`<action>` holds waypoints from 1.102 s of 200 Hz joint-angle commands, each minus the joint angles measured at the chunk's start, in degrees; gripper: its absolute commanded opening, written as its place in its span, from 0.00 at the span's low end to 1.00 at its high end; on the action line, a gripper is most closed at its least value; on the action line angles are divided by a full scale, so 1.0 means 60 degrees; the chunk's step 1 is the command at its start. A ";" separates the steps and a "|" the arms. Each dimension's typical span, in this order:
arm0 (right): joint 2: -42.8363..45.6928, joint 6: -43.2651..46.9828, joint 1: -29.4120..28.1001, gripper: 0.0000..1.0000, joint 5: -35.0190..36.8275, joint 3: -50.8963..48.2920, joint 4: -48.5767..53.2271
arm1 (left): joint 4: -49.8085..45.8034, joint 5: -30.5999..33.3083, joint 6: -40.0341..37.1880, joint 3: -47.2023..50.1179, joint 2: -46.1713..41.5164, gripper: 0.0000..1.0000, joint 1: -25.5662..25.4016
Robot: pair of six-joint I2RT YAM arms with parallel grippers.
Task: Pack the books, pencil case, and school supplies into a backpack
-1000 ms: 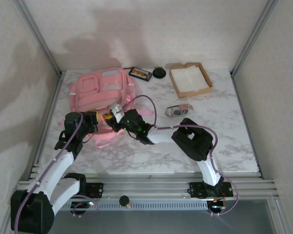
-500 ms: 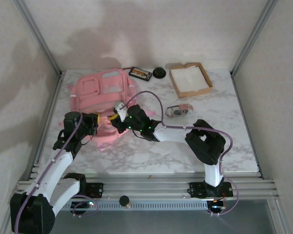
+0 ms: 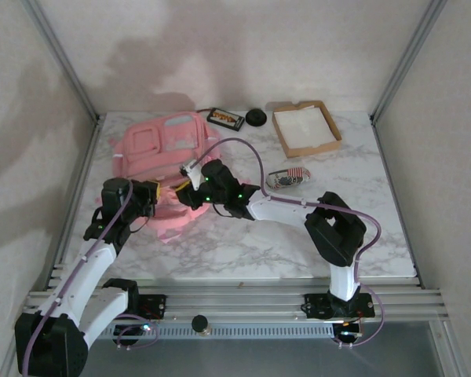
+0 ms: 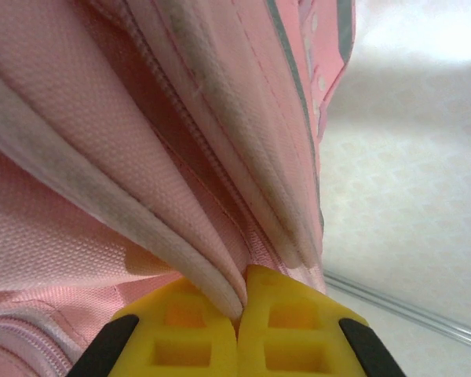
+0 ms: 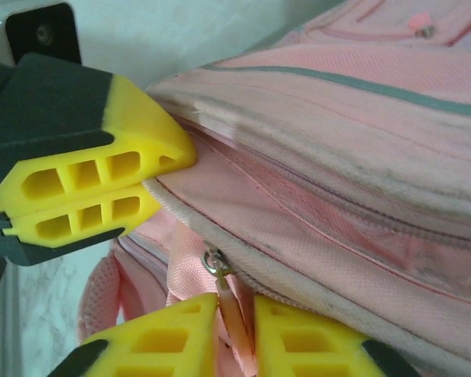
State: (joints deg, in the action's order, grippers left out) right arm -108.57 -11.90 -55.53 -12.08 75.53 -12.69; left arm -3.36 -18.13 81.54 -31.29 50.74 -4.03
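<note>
The pink backpack (image 3: 161, 149) lies at the back left of the table. My left gripper (image 3: 158, 191) is shut on its near fabric edge, and the yellow pads (image 4: 290, 330) pinch the pale piping (image 4: 196, 271). My right gripper (image 3: 191, 174) sits at the same edge, beside the left gripper (image 5: 169, 182). Its jaws (image 5: 237, 310) stand slightly apart, with the pink zipper pull (image 5: 234, 314) loose between them under the metal slider (image 5: 213, 263). A dark book (image 3: 225, 118) lies behind the backpack. The striped pencil case (image 3: 287, 178) lies right of centre.
A shallow cardboard tray (image 3: 326, 119) with white lining stands at the back right. A small black round object (image 3: 256, 117) sits beside the dark book. Frame posts and walls close in the table's back and sides.
My right gripper has barely moved along the backpack's edge, and its jaws have parted a little. The left gripper has kept its hold in place.
</note>
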 commanded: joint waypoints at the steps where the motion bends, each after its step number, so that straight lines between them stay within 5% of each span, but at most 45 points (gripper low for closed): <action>1: -0.0215 -0.0974 0.0180 0.24 0.0121 0.0463 0.0726 | 0.0237 0.0418 -0.0016 -0.0383 -0.0184 0.00 -0.0029; 75: -0.0117 -0.2621 0.0048 0.32 -0.0783 0.0520 0.1744 | 0.0361 0.0427 0.0105 -0.0322 -0.0193 0.00 -0.0104; 110: -0.0350 -0.2155 0.0121 0.33 -0.0071 0.0803 0.2001 | 0.0468 0.0416 0.0181 -0.0284 -0.0141 0.00 -0.0119; 136: -0.0816 -0.1844 -0.0028 0.38 -0.0742 0.1173 0.1771 | 0.0594 0.0356 0.0236 -0.0288 -0.0058 0.00 -0.0148; 220: -0.1235 -0.2028 -0.0110 0.30 -0.1061 0.2190 0.1521 | 0.0585 0.0448 0.0248 -0.0250 -0.0042 0.00 -0.0295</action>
State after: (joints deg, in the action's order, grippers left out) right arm -115.87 -23.79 -55.75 -15.73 85.36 0.30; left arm -3.40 -14.87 81.62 -31.29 51.48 -4.69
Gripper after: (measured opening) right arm 0.304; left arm 0.038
